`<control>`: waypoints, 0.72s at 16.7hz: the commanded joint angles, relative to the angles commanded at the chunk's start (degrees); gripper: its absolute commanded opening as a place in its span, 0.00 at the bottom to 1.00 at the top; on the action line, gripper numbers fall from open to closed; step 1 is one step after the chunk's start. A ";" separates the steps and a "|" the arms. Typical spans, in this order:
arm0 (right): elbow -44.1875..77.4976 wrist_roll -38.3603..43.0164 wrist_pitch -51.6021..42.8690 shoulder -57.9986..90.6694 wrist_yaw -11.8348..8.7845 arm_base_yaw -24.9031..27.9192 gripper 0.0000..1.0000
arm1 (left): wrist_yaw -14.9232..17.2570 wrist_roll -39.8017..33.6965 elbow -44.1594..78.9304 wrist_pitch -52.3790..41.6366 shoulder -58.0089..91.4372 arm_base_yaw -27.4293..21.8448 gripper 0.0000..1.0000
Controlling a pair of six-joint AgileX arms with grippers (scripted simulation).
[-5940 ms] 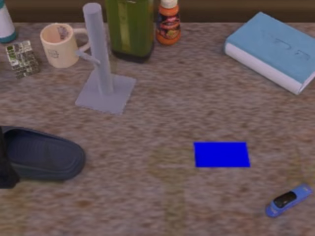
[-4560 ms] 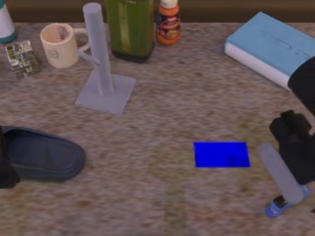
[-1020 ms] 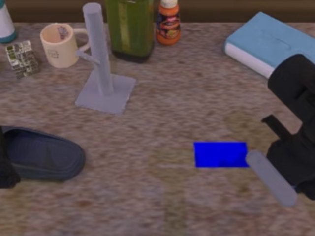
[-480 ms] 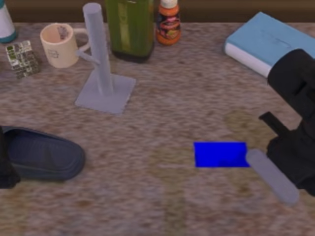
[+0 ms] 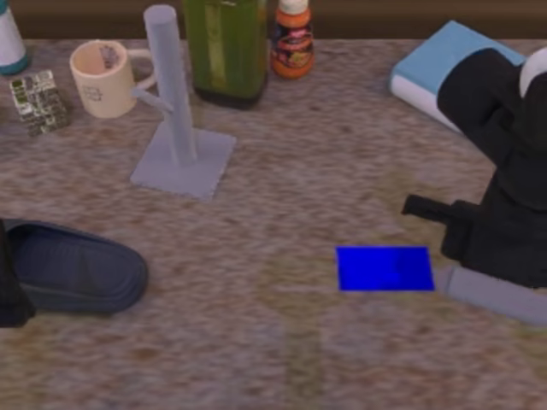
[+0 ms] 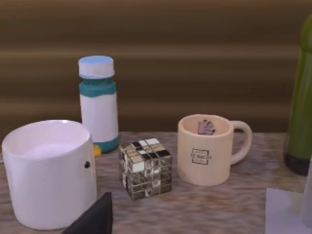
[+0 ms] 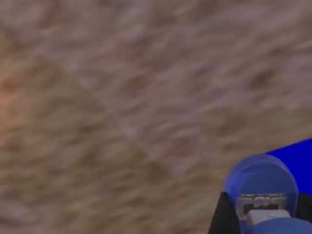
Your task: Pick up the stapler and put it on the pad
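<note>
The right arm (image 5: 504, 213) hung just right of the pad (image 5: 384, 268), mid-carry. Its gripper (image 7: 261, 214) was clamped on the stapler (image 7: 261, 187) (seen only from the wrist), raised beside the pad's edge. Next: shift left over the pad, lower, release.

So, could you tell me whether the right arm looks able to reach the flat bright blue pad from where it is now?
Probably yes: the right gripper sits just beside the flat bright blue pad, holding the small blue stapler, with nothing between them.

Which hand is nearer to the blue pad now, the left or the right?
Right. The right hand is just beside the pad, at its right edge; the left arm stays parked at the table's far left.
</note>
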 joint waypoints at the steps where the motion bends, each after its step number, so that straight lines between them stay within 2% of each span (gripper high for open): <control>1: 1.34 -7.02 -0.53 1.30 0.12 -0.08 0.00 | 0.00 0.00 0.00 0.00 0.00 0.00 1.00; 8: 10.34 -59.42 -4.16 10.45 1.06 -0.72 0.00 | 0.00 0.00 0.00 0.00 0.00 0.00 1.00; 12: 15.16 -84.68 -5.08 14.12 1.56 -1.29 0.00 | 0.00 0.00 0.00 0.00 0.00 0.00 1.00</control>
